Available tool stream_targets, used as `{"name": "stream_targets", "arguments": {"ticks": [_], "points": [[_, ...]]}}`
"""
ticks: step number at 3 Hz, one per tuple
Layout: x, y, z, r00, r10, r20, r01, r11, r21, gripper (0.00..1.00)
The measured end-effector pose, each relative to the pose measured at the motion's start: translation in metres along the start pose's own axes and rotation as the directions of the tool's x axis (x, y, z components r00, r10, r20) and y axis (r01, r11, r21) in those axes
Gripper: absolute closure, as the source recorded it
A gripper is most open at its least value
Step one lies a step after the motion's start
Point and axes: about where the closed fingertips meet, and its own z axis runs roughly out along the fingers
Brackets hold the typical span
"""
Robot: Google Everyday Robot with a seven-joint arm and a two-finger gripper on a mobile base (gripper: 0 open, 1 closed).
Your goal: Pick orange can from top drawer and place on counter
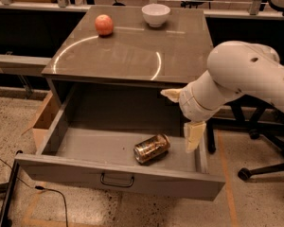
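Below the counter (pixel 132 56), the top drawer (pixel 118 178) stands pulled out. Over its right side hangs the gripper (pixel 182 115), its cream fingers (pixel 194 136) spread wide and holding nothing. On the drawer floor, just left of the lower finger, the orange can (pixel 152 148) lies on its side. It looks light, rigid and slick, liable to roll; clamping across its curved middle seems best.
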Motion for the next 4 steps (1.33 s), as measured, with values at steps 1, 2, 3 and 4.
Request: {"name": "stream_targets", "arguments": {"ticks": [1,2,3,4], "points": [[-0.009,-0.002,0.023,0.998,-0.051,0.028,0.052,0.9977,-0.044,0.0],[-0.016,-0.009,0.045,0.996,-0.076,0.049,0.079,0.9953,-0.055,0.0],[-0.024,-0.009,0.075,0.992,-0.095,0.077,0.102,0.9912,-0.084,0.0],[-0.031,-0.003,0.098,0.99,-0.111,0.089,0.12,0.9873,-0.104,0.0]]}}
